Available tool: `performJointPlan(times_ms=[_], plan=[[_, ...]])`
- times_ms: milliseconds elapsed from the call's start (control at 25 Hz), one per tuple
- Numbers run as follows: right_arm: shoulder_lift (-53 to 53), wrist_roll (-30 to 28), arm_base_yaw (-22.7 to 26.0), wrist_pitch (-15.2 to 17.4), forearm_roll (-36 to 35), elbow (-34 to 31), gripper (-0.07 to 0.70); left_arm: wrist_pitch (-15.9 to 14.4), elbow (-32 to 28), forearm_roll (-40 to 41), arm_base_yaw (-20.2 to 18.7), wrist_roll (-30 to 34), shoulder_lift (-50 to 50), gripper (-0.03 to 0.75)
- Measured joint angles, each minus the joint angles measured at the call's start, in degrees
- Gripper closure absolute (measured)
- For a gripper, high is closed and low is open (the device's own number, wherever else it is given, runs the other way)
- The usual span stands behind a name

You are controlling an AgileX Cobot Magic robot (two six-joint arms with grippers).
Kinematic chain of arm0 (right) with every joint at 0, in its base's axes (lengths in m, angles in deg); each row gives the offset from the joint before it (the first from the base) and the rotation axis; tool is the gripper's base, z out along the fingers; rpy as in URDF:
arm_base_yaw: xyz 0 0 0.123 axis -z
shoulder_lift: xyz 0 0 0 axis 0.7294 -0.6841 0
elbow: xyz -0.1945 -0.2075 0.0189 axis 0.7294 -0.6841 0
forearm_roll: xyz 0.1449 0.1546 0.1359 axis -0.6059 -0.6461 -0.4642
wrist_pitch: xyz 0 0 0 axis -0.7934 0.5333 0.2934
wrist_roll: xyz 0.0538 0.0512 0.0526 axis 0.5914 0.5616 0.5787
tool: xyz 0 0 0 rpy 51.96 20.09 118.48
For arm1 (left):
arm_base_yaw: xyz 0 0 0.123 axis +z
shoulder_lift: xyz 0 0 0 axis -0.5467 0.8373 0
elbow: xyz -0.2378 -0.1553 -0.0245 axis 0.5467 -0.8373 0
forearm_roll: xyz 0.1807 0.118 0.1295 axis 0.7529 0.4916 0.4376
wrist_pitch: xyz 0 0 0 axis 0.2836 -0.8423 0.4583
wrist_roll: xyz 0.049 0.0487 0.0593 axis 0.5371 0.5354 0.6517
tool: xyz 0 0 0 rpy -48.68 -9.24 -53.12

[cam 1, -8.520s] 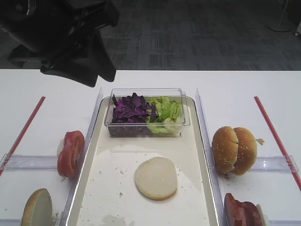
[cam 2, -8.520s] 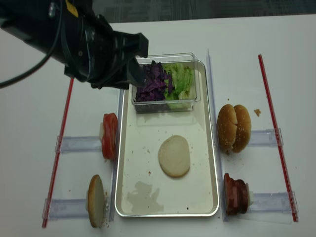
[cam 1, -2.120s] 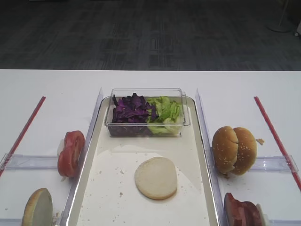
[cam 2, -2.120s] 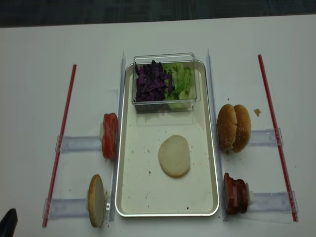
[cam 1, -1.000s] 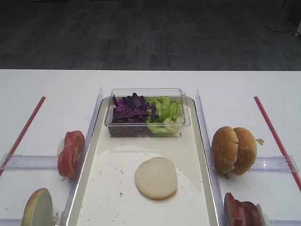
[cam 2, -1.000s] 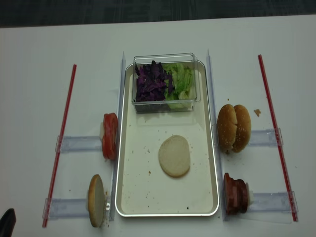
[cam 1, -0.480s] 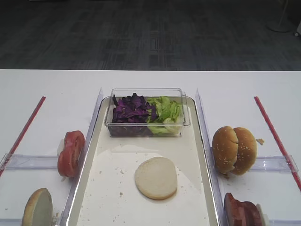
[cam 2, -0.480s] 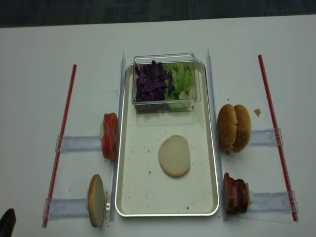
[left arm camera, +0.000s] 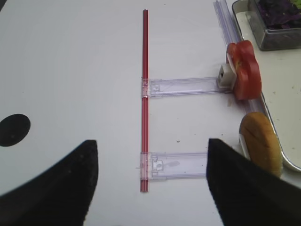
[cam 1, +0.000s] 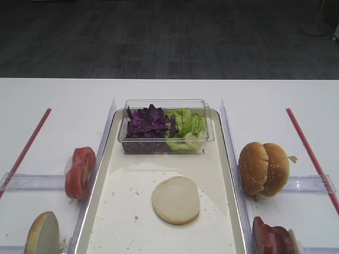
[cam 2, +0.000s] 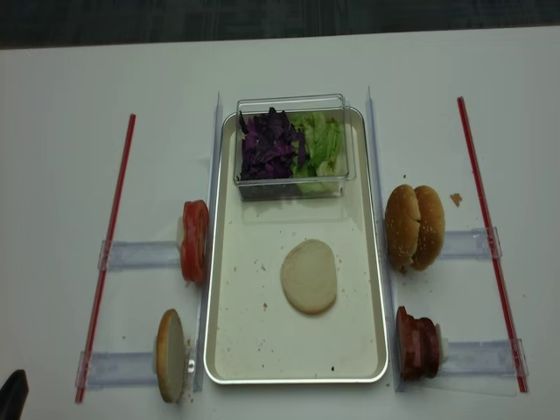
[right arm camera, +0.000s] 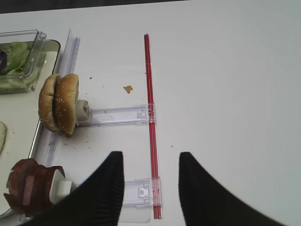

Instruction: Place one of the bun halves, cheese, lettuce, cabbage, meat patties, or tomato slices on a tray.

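Cream-white and crumb-speckled, the tray (cam 2: 229,350) lies lengthwise at the middle of the white counter (cam 2: 61,175). A flat bun half (cam 2: 308,276) rests cut face up on the tray, a little right of centre and toward the near half. At the far end of the tray stands a clear box (cam 2: 293,143) holding purple cabbage (cam 2: 268,144) on the left and green lettuce (cam 2: 320,140) on the right.

Left of the tray, tomato slices (cam 2: 194,241) stand on edge against a clear holder (cam 2: 140,255), and nearer still another bun half (cam 2: 170,354) stands on edge. Right of the tray, two seeded buns (cam 2: 415,226) stand together on edge, with meat patties (cam 2: 416,342) on edge nearer the front. A red strip (cam 2: 107,254) runs along each outer side of the counter.

The left gripper (left arm camera: 151,188) hangs over the bare counter well left of the tray, its jaws spread wide and holding nothing. The right gripper (right arm camera: 149,188) hangs over the counter right of the buns, beside the right red strip, its jaws also apart and empty.
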Motion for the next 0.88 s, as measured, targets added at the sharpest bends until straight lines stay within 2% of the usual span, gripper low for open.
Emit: performJointPlan(times_ms=[880], plan=[[0.0,0.0,0.0,0.0,0.0,0.0,0.313,0.0,0.0,0.0,0.0,0.0,0.0,0.275]])
